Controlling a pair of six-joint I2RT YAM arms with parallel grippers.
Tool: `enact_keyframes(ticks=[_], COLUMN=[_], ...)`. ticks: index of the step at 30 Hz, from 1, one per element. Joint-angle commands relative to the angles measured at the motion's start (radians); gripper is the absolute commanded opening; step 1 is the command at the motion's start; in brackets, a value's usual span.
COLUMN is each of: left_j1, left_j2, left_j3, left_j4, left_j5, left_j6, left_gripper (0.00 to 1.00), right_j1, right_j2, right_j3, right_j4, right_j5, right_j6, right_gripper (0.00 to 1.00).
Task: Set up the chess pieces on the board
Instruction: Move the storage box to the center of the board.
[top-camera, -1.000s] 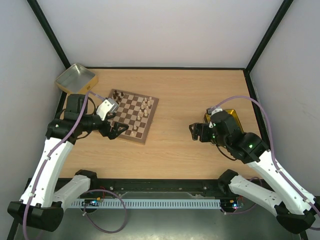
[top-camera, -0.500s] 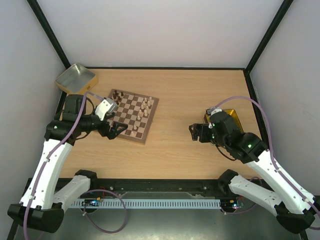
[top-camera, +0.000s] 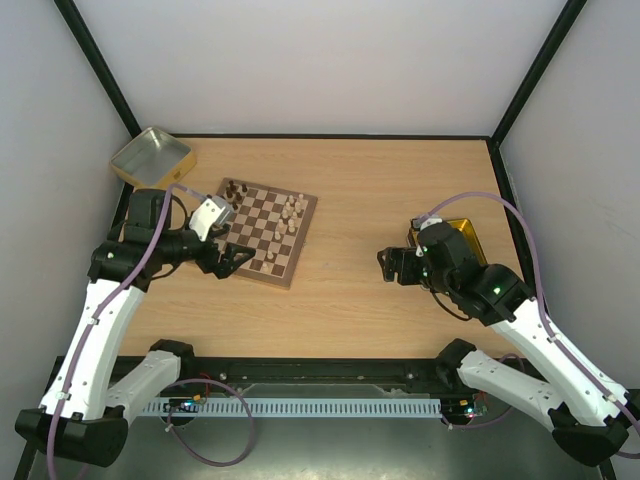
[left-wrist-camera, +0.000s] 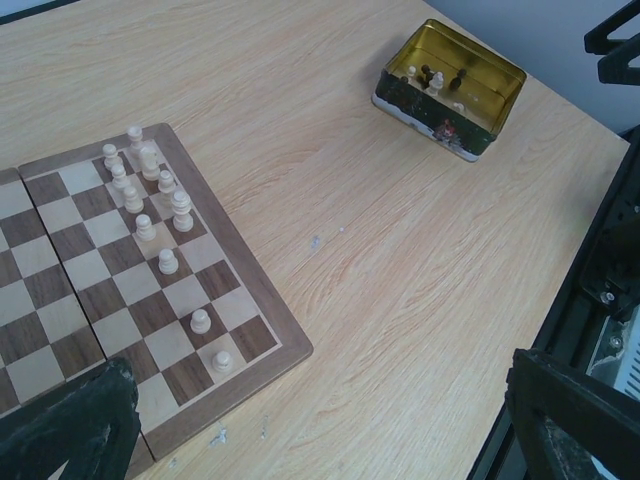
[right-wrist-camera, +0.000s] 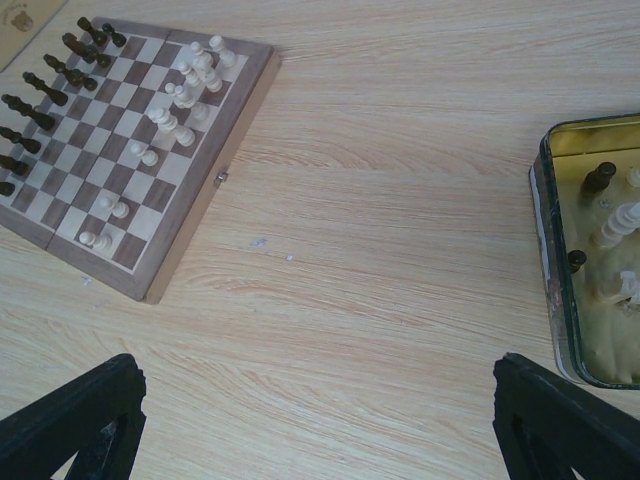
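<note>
The board lies left of the table's centre, turned a little. Dark chess pieces line its far left side and pale ones stand in a cluster near its right side. My left gripper hangs open over the board's near left corner, holding nothing. In the left wrist view the pale pieces stand on the board, with my gripper open above bare wood. My right gripper is open over the tabletop, empty. The right wrist view shows the board and my open gripper.
A gold tin at the right holds more dark pieces and pale pieces; it sits partly under my right arm. An empty-looking gold tray stands at the back left corner. Black frame posts edge the table.
My left gripper has stayed in place by the board's near edge. The right arm has barely moved, and no piece has changed place.
</note>
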Motion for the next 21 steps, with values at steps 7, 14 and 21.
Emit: enact_keyframes(ticks=[7,14,21], left_j1=[0.011,0.012,0.02], left_j2=[-0.019,-0.016,-0.014], left_j3=[-0.011,-0.012,-0.009], left_j4=[0.011,0.012,0.012], left_j5=[0.012,0.011,-0.015], left_j6=[-0.014,-0.015,-0.023], left_gripper=[0.99,0.99,0.99], right_j1=[0.005,0.004,0.004], right_j2=[-0.01,-0.015,-0.002], right_j3=[-0.012,-0.014,-0.008], right_j4=[0.014,0.014,0.009], right_j5=[0.015,0.012,0.045], right_j6=[-0.006,-0.005,0.006], right_gripper=[0.92,0.92,0.92])
